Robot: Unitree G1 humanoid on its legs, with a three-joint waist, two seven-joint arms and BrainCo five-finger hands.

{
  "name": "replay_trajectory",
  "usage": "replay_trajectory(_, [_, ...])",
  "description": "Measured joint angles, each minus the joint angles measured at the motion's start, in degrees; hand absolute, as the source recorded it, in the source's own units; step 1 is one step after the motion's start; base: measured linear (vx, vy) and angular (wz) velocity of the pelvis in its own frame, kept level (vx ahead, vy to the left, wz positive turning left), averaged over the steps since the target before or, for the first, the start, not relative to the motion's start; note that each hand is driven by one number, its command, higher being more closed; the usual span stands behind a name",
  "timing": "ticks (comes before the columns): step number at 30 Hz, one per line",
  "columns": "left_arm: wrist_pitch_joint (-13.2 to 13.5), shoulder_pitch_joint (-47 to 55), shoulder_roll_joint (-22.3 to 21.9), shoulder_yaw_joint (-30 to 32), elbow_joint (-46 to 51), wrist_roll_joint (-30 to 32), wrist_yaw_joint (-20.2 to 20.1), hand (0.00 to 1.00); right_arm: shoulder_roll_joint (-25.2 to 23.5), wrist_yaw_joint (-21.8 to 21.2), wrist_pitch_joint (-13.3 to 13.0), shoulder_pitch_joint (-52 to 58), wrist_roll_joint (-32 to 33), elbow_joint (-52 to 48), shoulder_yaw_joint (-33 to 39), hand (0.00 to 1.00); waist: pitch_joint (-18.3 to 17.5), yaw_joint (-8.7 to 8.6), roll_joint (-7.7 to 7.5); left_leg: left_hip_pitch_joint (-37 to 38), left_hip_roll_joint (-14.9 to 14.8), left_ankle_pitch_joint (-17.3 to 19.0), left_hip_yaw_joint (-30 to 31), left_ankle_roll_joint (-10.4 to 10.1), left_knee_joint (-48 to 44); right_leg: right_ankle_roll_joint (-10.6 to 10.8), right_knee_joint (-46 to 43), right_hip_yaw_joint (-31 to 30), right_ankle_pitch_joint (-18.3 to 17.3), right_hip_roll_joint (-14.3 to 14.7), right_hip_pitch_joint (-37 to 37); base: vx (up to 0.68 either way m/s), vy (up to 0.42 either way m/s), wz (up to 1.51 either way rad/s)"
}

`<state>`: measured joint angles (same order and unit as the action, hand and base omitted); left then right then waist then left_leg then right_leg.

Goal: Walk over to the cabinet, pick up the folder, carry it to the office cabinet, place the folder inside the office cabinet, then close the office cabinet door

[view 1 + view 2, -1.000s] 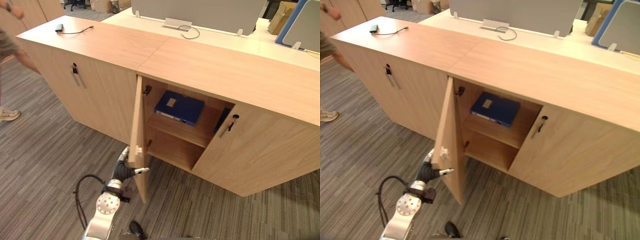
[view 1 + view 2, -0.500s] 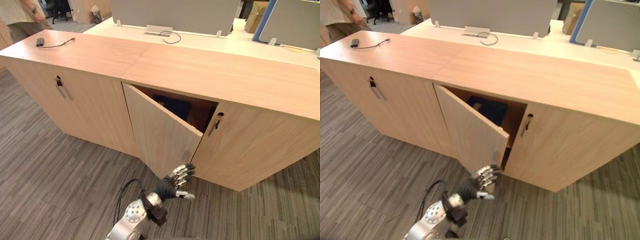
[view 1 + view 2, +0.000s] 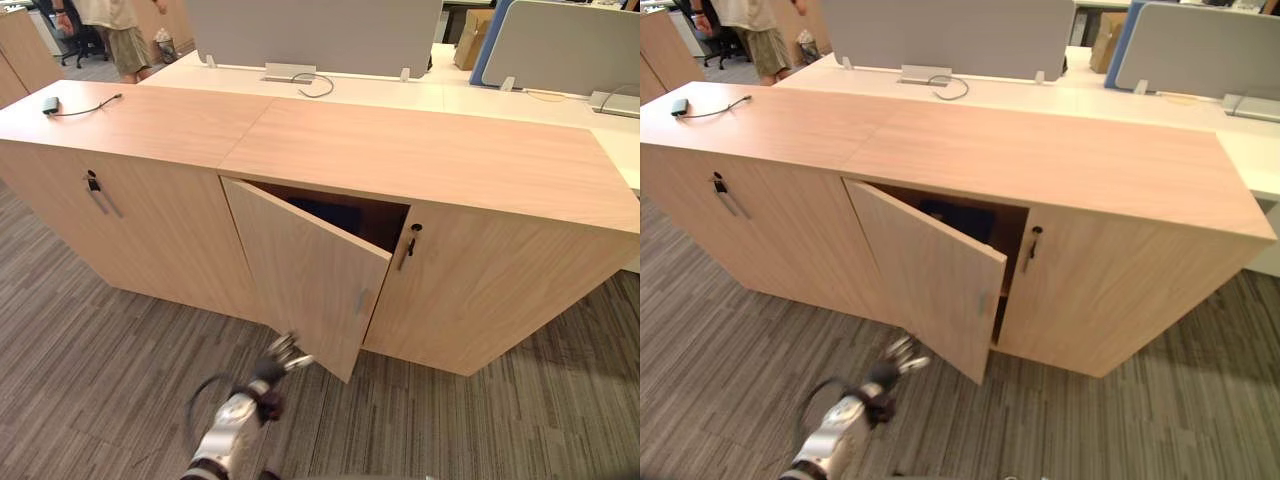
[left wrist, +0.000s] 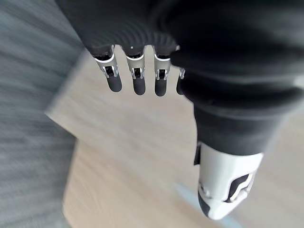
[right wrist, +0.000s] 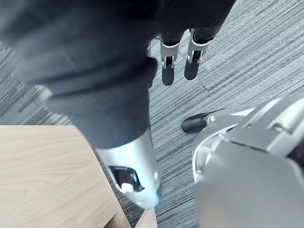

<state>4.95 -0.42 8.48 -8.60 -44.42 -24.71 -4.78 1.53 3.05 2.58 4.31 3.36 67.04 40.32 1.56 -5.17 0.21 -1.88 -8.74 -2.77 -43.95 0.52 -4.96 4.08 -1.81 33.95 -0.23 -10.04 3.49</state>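
Right hand (image 5: 167,66): hangs low over the grey carpet (image 3: 100,380), fingers straight and loose, nothing in it.
Left hand (image 3: 283,352): low, just beside the bottom edge of the door (image 3: 300,270); fingers straight and relaxed, holding nothing. Whether they touch the wood, I cannot tell.
Door: half open, its free edge swung out from the front.
Folder (image 3: 960,218): dark blue, inside the office cabinet (image 3: 400,150), seen in the gap above the door.
Key (image 3: 410,238): in the closed door to the right of the gap.
Small dark device (image 3: 50,104): with its cable on the far left of the top.
Person (image 3: 115,30): stands far behind, at the left.
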Motion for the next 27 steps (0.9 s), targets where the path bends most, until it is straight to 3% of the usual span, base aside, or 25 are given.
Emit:
replay_trajectory(3, [-1.80,2.71,0.78,21.02,-15.19,3.54,3.49,0.00,0.34,-0.39,0.00,-0.76,0.33,-0.04,0.18,0.00,1.12,0.61,-0.10,0.07,-2.72,2.36,-0.84,-0.71,-4.88,-0.14,0.94,-1.14,-0.01,0.94,1.30,0.03,-0.095,-0.20])
replay_trajectory(5, [-2.19,6.35,1.01,30.30,-16.53,3.91,4.80,0.00,0.69,-0.65,-0.06,-0.63,1.50,-0.04,1.56,0.00,1.86,1.39,0.04,0.07,-4.61,3.60,-0.88,-1.17,-7.93,-0.36,1.52,-1.47,-0.19,1.70,2.26,0.04,-0.100,-0.15])
replay_trajectory(8, [-2.17,12.37,0.52,43.36,-17.05,-0.49,5.21,0.00,0.75,-1.66,-0.45,-0.58,3.86,0.03,4.42,0.00,2.32,3.37,-0.16,-0.13,-8.19,5.03,0.16,-1.54,-14.81,-1.03,1.80,-2.95,-1.11,2.92,3.75,0.04,-0.118,-0.28])
replay_trajectory(10, [-1.72,15.30,-0.11,49.79,-18.42,-2.07,5.23,0.00,1.48,-2.31,-1.16,-0.48,4.73,1.20,4.55,0.00,2.63,4.57,-0.32,-1.43,-10.38,5.32,4.87,-1.48,-20.52,-0.92,1.74,-4.64,-1.86,3.48,4.22,0.03,-0.156,-0.45])
replay_trajectory(12, [-1.42,17.68,-2.33,54.92,-19.52,-3.12,5.25,0.00,2.55,-2.92,-1.75,0.07,4.74,2.43,4.55,0.00,2.67,5.04,0.13,-4.37,-10.67,4.95,15.60,-1.66,-25.68,-1.09,1.74,-5.91,-1.95,4.00,4.67,0.02,-0.095,-0.31])
replay_trajectory(13, [-1.23,18.68,-4.06,55.32,-19.51,-3.71,5.13,0.00,2.63,-2.94,-1.93,0.94,4.67,2.47,4.47,0.00,2.90,5.27,0.10,-6.15,-9.89,4.35,20.41,-2.34,-27.53,-1.13,1.78,-5.97,-1.93,3.78,4.84,0.03,-0.035,-0.07])
replay_trajectory(15, [-1.23,19.18,-7.48,55.04,-19.52,-5.35,4.39,0.00,2.64,-2.91,-2.07,2.14,4.52,2.47,2.47,0.00,3.29,5.85,-0.05,-6.87,-6.37,7.19,28.45,-3.36,-26.28,-1.58,1.33,-6.47,-1.60,2.81,5.12,0.06,0.058,-0.08])
replay_trajectory(16, [-1.23,19.36,-9.83,53.89,-19.51,-5.89,3.72,0.00,2.69,-2.86,-2.11,2.31,4.50,2.46,0.98,0.00,3.42,6.04,-0.11,-6.55,-2.84,9.46,33.28,-4.83,-22.37,-1.40,0.63,-7.29,-1.49,2.02,4.37,0.05,0.149,-0.23])
replay_trajectory(18, [-1.23,19.76,-12.76,50.84,-19.41,-6.78,2.95,0.00,2.48,-2.85,-2.50,1.98,4.49,2.29,-2.44,0.00,3.68,6.85,0.46,-4.18,1.04,9.37,39.21,-6.44,-12.50,-0.61,-0.29,-9.15,-1.27,2.00,3.18,0.01,0.277,-0.52])
replay_trajectory(19, [-1.51,19.11,-12.32,48.81,-19.68,-7.72,2.57,0.00,0.88,-2.81,-2.67,1.69,4.49,1.83,-4.37,0.00,4.14,7.51,-0.03,-2.51,2.04,7.88,39.68,-6.07,-10.46,0.05,-0.67,-10.60,-1.31,1.59,3.00,0.02,0.275,-0.49])
replay_trajectory(21, [-0.87,18.38,-12.39,46.59,-16.14,-8.48,2.29,0.00,-2.02,-2.89,-2.87,2.36,4.63,-0.73,-6.25,0.00,4.01,7.42,-1.92,-1.69,3.37,8.24,38.47,-5.57,-8.93,0.37,-0.63,-10.94,-1.10,0.32,3.14,0.05,0.181,-0.22])
replay_trajectory(25, [0.56,16.39,-11.01,39.68,-12.09,-8.03,1.98,0.00,-1.85,-2.83,-3.25,3.44,4.50,-5.05,-12.26,0.00,2.70,6.88,-1.44,1.46,6.56,7.06,35.50,-3.80,-2.99,1.02,-0.24,-13.12,-0.66,-2.66,2.20,0.09,0.144,-0.24])
replay_trajectory(27, [0.69,14.49,-9.83,35.33,-10.49,-5.92,2.02,0.00,-1.91,-2.82,-3.27,3.25,4.46,-5.61,-14.51,0.00,2.11,6.84,-1.56,3.04,7.19,5.76,34.70,-3.24,-0.31,1.82,0.61,-14.03,0.08,-2.85,2.07,0.12,0.051,-0.21])
